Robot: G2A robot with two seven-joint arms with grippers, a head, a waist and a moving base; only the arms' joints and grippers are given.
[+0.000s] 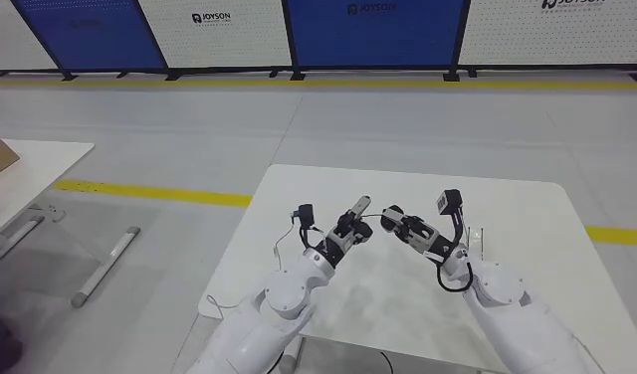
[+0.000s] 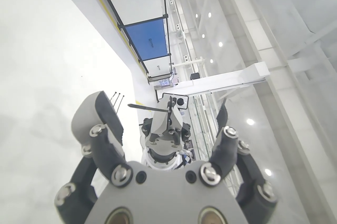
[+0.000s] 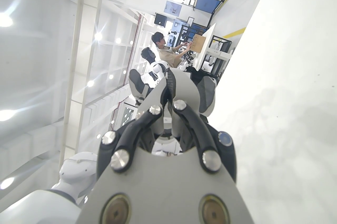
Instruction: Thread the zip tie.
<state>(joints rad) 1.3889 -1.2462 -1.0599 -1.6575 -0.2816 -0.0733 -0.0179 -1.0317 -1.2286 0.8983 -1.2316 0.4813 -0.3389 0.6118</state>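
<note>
Presently the zip tie (image 2: 147,108) is held above the table (image 1: 518,215), pinched in the closed right gripper (image 3: 168,77). The left gripper (image 1: 356,218) is spread wide, facing it. Risk: the strip sits off-centre toward one finger and could be knocked askew on closing. Long axis roughly level, free end pointed toward the left gripper.

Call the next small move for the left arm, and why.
Probably ease the left gripper forward until the free end of the zip tie sits between its fingers, then close. Its jaws stand wide open and empty, while the right gripper is shut on the zip tie, with one end sticking out sideways, unsupported.
</note>
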